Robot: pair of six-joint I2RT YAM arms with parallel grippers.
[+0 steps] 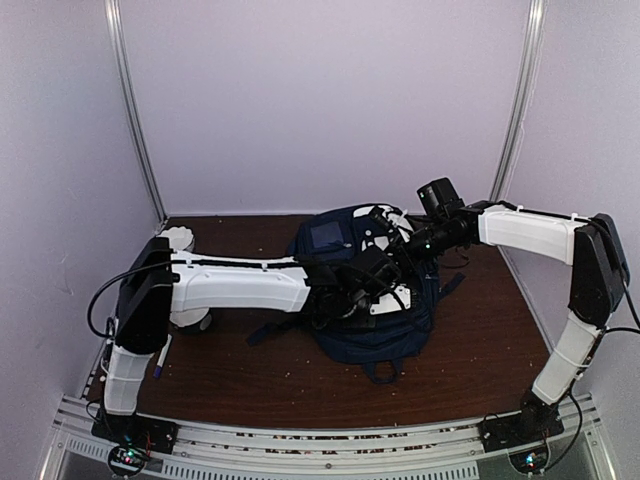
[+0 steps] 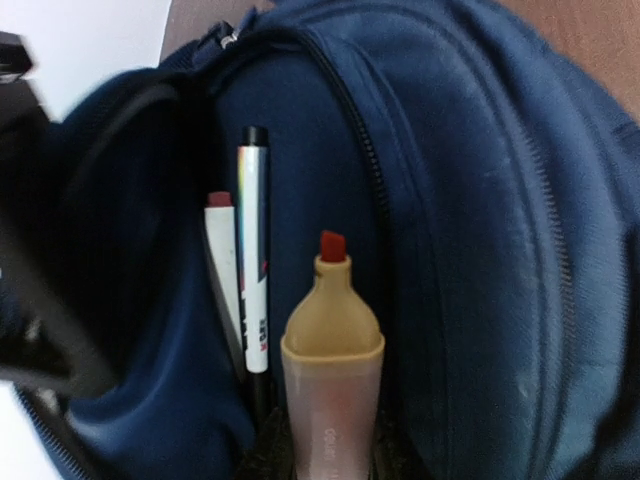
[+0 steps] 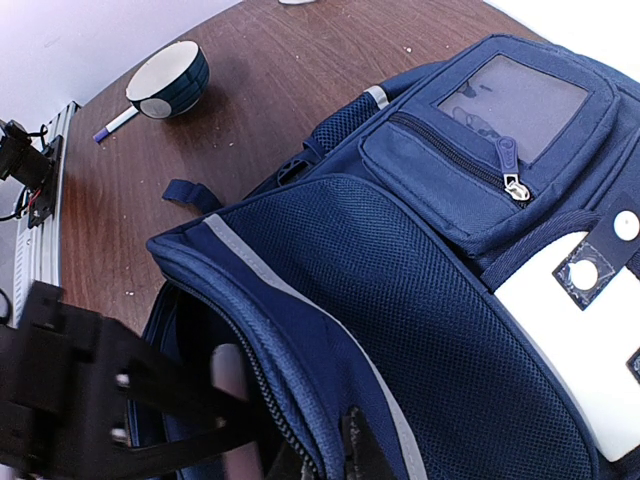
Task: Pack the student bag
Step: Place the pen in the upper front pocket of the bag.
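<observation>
The student bag lies in the middle of the table, navy with a white patch, and its compartment gapes open. My left gripper reaches into that opening, shut on an uncapped highlighter with a tan neck and a red tip. The tip points up, beside a white pen and a second pen standing against the inner wall. My right gripper is shut on the zip edge of the bag, holding it up. One dark fingertip shows against the fabric.
A blue-and-white bowl stands on the brown table left of the bag, with a purple-tipped marker beside it. Another white object sits at the back left corner. Pale walls enclose the table; a metal rail runs along the near edge.
</observation>
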